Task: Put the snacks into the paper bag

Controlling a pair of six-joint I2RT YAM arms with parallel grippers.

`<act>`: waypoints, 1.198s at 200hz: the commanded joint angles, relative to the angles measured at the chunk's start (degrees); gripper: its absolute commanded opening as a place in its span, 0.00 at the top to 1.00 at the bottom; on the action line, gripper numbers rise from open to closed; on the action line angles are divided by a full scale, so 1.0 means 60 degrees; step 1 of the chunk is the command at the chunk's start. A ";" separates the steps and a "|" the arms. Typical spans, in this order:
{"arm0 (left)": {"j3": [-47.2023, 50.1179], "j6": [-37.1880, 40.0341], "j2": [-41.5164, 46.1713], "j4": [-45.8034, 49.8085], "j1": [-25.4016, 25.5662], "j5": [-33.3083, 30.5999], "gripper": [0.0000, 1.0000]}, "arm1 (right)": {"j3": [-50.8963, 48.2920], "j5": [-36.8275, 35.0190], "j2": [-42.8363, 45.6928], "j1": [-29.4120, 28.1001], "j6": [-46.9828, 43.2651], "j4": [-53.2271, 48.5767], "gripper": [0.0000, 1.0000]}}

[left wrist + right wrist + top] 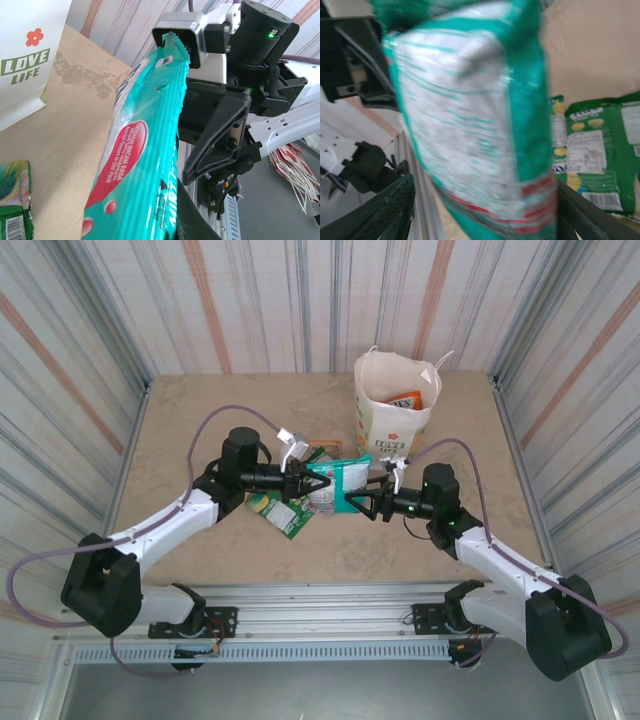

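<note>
Teal and glossy, the snack packet (338,478) hangs in the air near the paper bag (393,410): your left gripper (308,478) is closed tight on one end, while your right gripper (358,502) stands wide, a finger on either side of the other end, not yet clamped. Expect it to be light, slippery and puffy, with contents that probably crush easily, so pinch the flat crimped end seam rather than the belly.

The teal packet (470,125) is blurred, its top and bottom ends cropped.
</note>
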State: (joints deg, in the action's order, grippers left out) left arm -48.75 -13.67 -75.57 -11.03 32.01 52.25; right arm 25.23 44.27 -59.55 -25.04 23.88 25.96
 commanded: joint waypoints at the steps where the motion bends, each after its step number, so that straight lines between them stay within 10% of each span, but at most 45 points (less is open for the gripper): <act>1: -0.0365 0.0308 -0.0029 -0.0363 0.0048 -0.0190 1.00 | 0.0154 0.0796 0.0192 0.0044 0.0198 0.0685 0.36; 155: -0.1068 0.0484 -0.0907 0.0356 0.0043 -0.1135 0.91 | 0.0218 -0.0606 0.1107 0.0086 -0.0160 -0.0745 0.82; 239: -0.1502 0.0338 -0.0802 0.1164 0.0024 -0.3079 0.24 | 0.1328 -0.2232 0.2488 0.0430 -0.0742 -0.3436 0.90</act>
State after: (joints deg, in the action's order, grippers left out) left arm -55.94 -11.81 -80.99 -6.28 32.36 40.18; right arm 27.46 34.74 -47.22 -23.18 22.55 11.44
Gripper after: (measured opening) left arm 0.721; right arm 0.218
